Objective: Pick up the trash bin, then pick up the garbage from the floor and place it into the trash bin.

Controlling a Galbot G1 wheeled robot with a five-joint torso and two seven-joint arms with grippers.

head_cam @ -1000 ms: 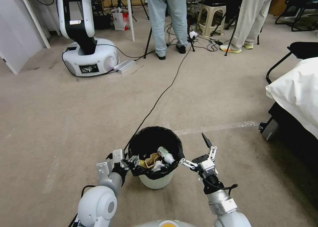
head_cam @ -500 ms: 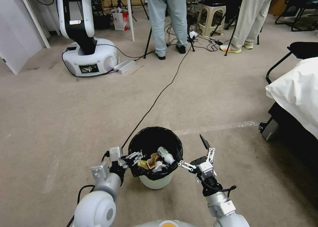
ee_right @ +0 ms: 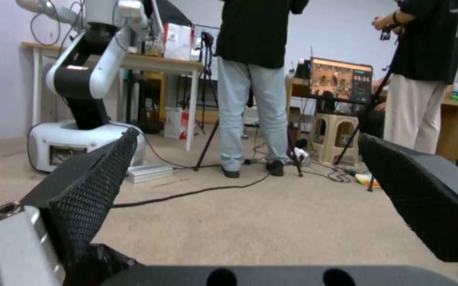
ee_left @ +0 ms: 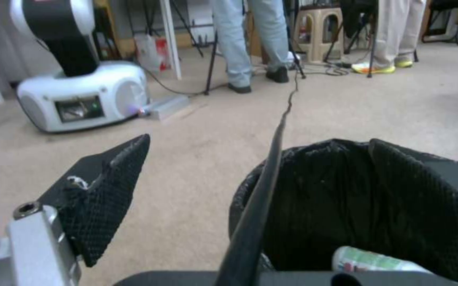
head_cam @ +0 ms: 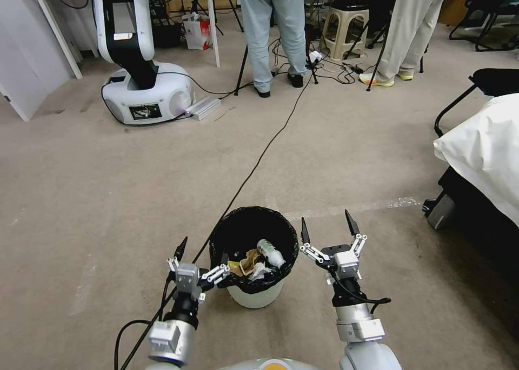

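The trash bin, white with a black liner, stands on the carpet just in front of me. Inside lies garbage: a clear bottle with a green label, brown paper and white tissue. My left gripper is open at the bin's left side, its inner finger by the rim and the outer finger clear of it. The left wrist view shows the bin, the bottle and the spread left gripper. My right gripper is open right of the bin, pointing forward and holding nothing, as the right gripper also appears from its wrist.
A black cable runs along the floor from the bin toward the back. Another white robot's base sits at the back left, and people's legs stand behind. A bed with a white cover is on the right. A tape line crosses the carpet.
My left gripper has drawn back from the bin's rim and opened. My right gripper has turned slightly. The bin stays put.
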